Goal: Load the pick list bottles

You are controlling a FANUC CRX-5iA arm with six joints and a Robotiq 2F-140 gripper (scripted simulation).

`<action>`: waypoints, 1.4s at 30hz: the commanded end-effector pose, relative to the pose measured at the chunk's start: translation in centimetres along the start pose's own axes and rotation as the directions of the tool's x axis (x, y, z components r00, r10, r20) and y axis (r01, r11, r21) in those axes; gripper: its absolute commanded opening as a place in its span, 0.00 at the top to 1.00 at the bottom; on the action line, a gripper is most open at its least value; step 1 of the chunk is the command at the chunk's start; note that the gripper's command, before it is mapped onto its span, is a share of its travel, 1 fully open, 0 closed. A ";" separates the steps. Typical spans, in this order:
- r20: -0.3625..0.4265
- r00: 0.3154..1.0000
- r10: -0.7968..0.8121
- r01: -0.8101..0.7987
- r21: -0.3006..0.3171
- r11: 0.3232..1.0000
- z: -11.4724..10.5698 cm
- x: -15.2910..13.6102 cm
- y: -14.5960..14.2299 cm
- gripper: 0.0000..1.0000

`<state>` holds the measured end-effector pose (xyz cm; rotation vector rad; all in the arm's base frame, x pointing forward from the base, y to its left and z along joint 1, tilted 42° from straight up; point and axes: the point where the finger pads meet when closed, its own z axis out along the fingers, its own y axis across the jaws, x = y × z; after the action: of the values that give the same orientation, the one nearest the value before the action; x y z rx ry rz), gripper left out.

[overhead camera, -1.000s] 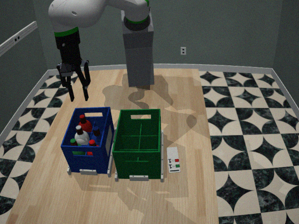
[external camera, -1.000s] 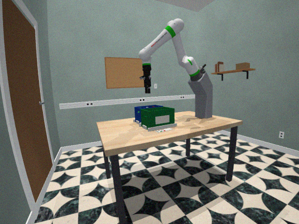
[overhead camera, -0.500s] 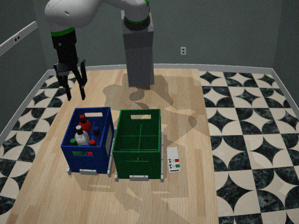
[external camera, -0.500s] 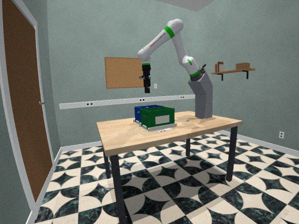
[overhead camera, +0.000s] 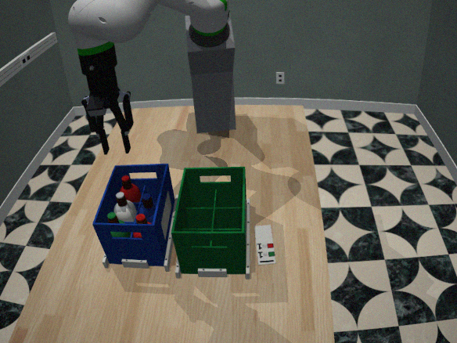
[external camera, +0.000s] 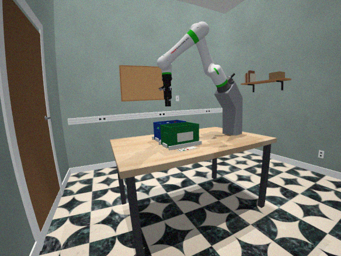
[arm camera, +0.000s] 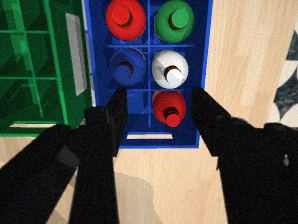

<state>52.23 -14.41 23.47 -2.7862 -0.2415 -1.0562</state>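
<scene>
My gripper (overhead camera: 116,150) (external camera: 167,104) (arm camera: 159,102) is open and empty. It hangs high over the far end of the blue crate (overhead camera: 133,244) (external camera: 156,127) (arm camera: 160,141). The crate holds several upright bottles: a red one (overhead camera: 130,191) (arm camera: 169,106) at the far end, a white one (overhead camera: 124,209) (arm camera: 170,69), a blue one (overhead camera: 147,201) (arm camera: 127,70), a green one (overhead camera: 113,216) (arm camera: 174,21) and another red one (overhead camera: 141,219) (arm camera: 125,19). The green crate (overhead camera: 211,250) (external camera: 178,130) (arm camera: 64,75) beside it is empty. The pick list (overhead camera: 265,244) (external camera: 187,149) lies to its right, with a red and a green line.
The arm's grey pedestal (overhead camera: 211,90) (external camera: 232,114) stands at the back of the wooden table (overhead camera: 98,305) (external camera: 140,155). Both crates sit in white corner brackets (overhead camera: 212,272). The table's left edge is close to the blue crate.
</scene>
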 end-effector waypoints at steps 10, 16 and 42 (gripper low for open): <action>-0.001 1.000 0.000 0.000 -0.001 1.000 -0.1 0.0 0.0 0.56; -0.001 1.000 0.000 0.000 -0.001 1.000 -0.1 0.0 0.0 0.56; -0.001 0.878 0.479 -0.479 0.000 0.878 5.5 4.7 2.0 0.56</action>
<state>58.15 -14.69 22.51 -2.6613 0.3006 -0.9567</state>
